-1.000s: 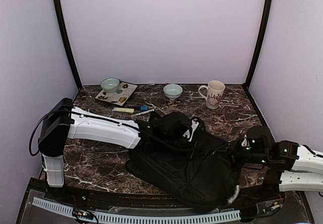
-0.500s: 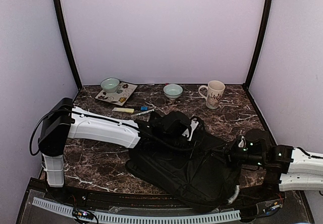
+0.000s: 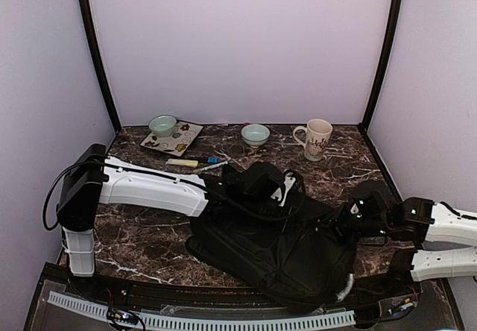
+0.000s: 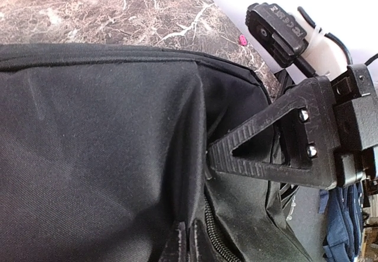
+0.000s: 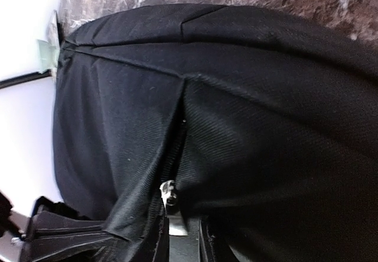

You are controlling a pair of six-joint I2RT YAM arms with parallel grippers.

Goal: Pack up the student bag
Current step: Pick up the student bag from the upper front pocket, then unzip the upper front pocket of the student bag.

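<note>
The student bag [image 3: 268,249], black and soft, lies across the near middle of the table. My left gripper [image 3: 277,194] reaches over its upper edge. In the left wrist view it [image 4: 188,244] is shut on a pinched fold of the bag's fabric [image 4: 106,126] beside the zipper teeth. My right gripper [image 3: 344,225] is pressed against the bag's right side. Its jaws [image 5: 183,241] stand a little apart around the silver zipper pull [image 5: 169,194], with a small gap on one side. One of the right gripper's fingers [image 4: 260,150] shows in the left wrist view.
At the back stand a patterned mug [image 3: 317,139], a pale green bowl [image 3: 256,134], and another bowl [image 3: 162,126] on a decorated plate [image 3: 179,143]. Pens [image 3: 197,162] lie behind the bag. A dark blue cloth [image 4: 342,226] shows beyond the table.
My right gripper has turned a little, and its jaws have narrowed. The left arm has stayed almost still, holding the fabric.
</note>
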